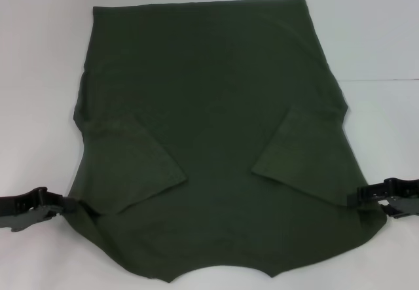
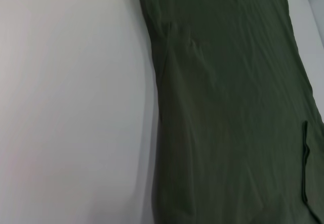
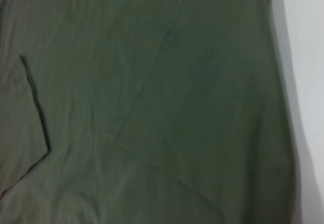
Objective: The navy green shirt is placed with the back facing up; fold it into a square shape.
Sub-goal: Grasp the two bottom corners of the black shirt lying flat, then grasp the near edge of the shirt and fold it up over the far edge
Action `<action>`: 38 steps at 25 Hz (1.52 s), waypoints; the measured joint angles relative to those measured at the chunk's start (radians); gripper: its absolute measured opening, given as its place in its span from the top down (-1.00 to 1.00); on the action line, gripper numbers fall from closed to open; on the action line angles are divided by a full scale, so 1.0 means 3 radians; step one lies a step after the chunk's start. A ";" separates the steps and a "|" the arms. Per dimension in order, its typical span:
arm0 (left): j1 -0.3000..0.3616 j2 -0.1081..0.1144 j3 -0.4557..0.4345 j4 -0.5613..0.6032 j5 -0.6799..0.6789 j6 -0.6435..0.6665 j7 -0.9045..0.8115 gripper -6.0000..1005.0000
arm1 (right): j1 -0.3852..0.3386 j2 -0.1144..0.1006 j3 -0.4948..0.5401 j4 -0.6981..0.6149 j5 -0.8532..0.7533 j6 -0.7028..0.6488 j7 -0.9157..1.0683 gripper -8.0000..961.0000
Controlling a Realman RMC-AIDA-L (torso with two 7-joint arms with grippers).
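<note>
The navy green shirt (image 1: 216, 100) lies back up on the white table, collar end towards me, plain cloth with no lettering showing. Both short sleeves are folded inward onto the back: one (image 1: 131, 165) on the left, one (image 1: 304, 152) on the right. My left gripper (image 1: 65, 205) is at the shirt's left edge near the shoulder, shut on the cloth. My right gripper (image 1: 359, 197) is at the right edge near the other shoulder, shut on the cloth. The shirt fills about half of the left wrist view (image 2: 233, 107) and most of the right wrist view (image 3: 152, 107); neither shows its own fingers.
The white table (image 1: 39, 74) shows bare on both sides of the shirt and beyond its far hem. A seam or table edge (image 1: 386, 80) runs at the right. Nothing else stands on the table.
</note>
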 joint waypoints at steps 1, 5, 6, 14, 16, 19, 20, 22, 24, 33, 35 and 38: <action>0.0000 0.0000 0.0000 0.0000 -0.0002 0.0000 0.0000 0.93 | 0.0001 0.0002 -0.0003 0.0000 -0.0002 0.0011 0.0004 -0.79; -0.0005 0.0000 0.0000 0.0000 -0.0004 -0.0002 0.0001 0.93 | 0.0005 0.0003 -0.0005 0.0002 -0.0005 0.0043 0.0007 -0.67; -0.0005 0.0000 0.0000 0.0000 -0.0004 -0.0002 0.0001 0.93 | 0.0005 0.0003 -0.0005 0.0002 -0.0007 0.0056 0.0008 -0.62; -0.0005 0.0000 0.0000 0.0001 -0.0007 -0.0004 0.0005 0.93 | 0.0001 0.0003 -0.0008 0.0003 -0.0017 0.0076 0.0011 -0.07; -0.0005 0.0000 0.0000 0.0001 -0.0010 -0.0004 0.0006 0.93 | 0.0001 0.0003 -0.0009 0.0004 -0.0020 0.0078 0.0010 0.13; -0.0005 0.0000 0.0000 0.0001 -0.0014 -0.0004 0.0006 0.93 | 0.0001 0.0004 -0.0045 0.0003 -0.0024 0.0099 -0.0011 0.25; -0.0005 0.0000 0.0001 0.0001 -0.0015 -0.0004 0.0006 0.93 | 0.0000 0.0006 -0.0071 0.0004 -0.0025 0.0118 -0.0025 0.29; -0.0005 0.0000 0.0006 0.0001 -0.0023 -0.0004 0.0006 0.93 | -0.0001 0.0010 -0.0109 0.0004 -0.0027 0.0151 -0.0066 0.36; -0.0005 0.0000 0.0016 0.0001 -0.0037 -0.0004 0.0008 0.93 | -0.0006 0.0011 -0.0115 0.0004 -0.0027 0.0167 -0.0109 0.46; -0.0005 0.0000 0.0006 0.0004 -0.0050 0.0025 0.0046 0.93 | -0.0027 0.0007 -0.0111 -0.0032 -0.0026 0.0141 -0.0285 0.90; 0.0003 0.0002 0.0004 0.0020 -0.0050 0.0060 0.0049 0.93 | -0.0043 -0.0013 -0.0097 -0.0041 -0.0023 0.0116 -0.0364 0.90; 0.0020 0.0023 -0.0032 0.0053 -0.0050 0.0178 0.0076 0.93 | -0.0086 -0.0062 -0.0070 -0.0099 -0.0009 -0.0037 -0.0577 0.90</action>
